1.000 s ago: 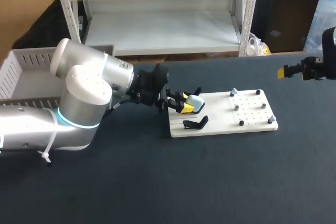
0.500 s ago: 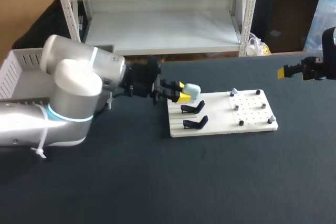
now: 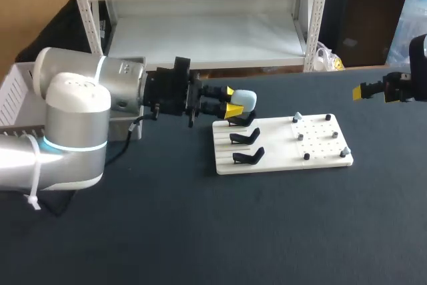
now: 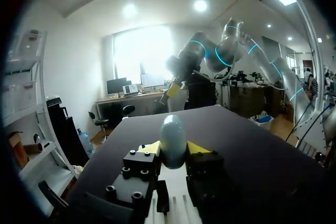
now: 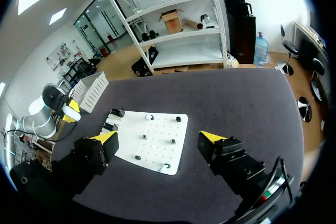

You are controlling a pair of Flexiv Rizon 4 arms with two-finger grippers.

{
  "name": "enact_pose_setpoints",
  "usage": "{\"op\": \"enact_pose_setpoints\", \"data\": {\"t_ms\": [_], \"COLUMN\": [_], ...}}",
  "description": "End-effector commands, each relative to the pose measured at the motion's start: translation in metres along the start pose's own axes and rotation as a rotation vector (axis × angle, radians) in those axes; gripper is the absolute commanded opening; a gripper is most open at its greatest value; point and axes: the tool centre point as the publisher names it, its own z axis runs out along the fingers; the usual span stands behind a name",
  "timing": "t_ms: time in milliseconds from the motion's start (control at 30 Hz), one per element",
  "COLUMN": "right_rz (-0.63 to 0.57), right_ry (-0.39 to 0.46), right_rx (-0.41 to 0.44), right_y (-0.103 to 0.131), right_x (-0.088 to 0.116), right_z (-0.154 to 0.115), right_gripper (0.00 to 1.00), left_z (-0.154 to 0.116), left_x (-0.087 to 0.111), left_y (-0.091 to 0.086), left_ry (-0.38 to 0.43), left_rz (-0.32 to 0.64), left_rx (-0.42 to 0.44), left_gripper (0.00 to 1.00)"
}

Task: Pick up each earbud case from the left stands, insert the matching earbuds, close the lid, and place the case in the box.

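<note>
1. The left gripper (image 3: 230, 106) pinches a pale blue earbud case (image 3: 245, 100) between its yellow tips, one finger on each side (in the left wrist view the case (image 4: 172, 141) stands upright out of the jaws).
2. The case hangs in the air over the far left corner of the white board (image 3: 320, 158), above and clear of the three black stands (image 3: 245, 137).
3. The right gripper (image 5: 157, 139) hovers well apart, near the table's right edge, its fingers spread and holding nothing.
4. The case looks like a small, light, rigid shell, smooth and rounded, so probably slippery. Gripping across its sides, low on the body and off the lid, seems safest.
5. The white box (image 3: 20, 85) sits at the table's far left, beside the left arm.
</note>
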Motion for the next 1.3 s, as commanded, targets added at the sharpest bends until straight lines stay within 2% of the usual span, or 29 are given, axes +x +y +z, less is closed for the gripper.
{"op": "enact_pose_setpoints", "data": {"t_ms": [33, 600, 833, 900, 1033, 1300], "right_rz": [-0.001, -0.001, -0.001, -0.001, -0.042, -0.153], "right_ry": [0.0, 0.0, 0.0, 0.0, 0.015, 0.047], "right_rx": [-0.005, -0.005, -0.005, -0.005, -0.013, -0.037], "right_y": [-0.001, -0.001, -0.001, -0.001, 0.011, 0.055], "right_x": [0.0, 0.0, 0.0, 0.0, -0.001, 0.009], "right_z": [0.0, 0.0, 0.0, 0.0, -0.003, -0.018], "right_gripper": [1.0, 1.0, 1.0, 1.0, 1.0, 1.0], "left_z": [-0.001, -0.001, 0.006, 0.009, 0.013, 0.015], "left_x": [-0.001, -0.001, -0.001, -0.001, 0.0, -0.002], "left_y": [-0.005, -0.005, -0.02, -0.022, -0.024, -0.022], "left_ry": [-0.002, -0.002, -0.1, -0.104, -0.115, -0.146], "left_rz": [0.002, 0.002, -0.043, -0.046, -0.05, -0.017], "left_rx": [-0.031, -0.031, -0.07, -0.073, -0.077, -0.082], "left_gripper": [0.0, 0.0, 0.0, 0.0, 0.0, 0.0]}}
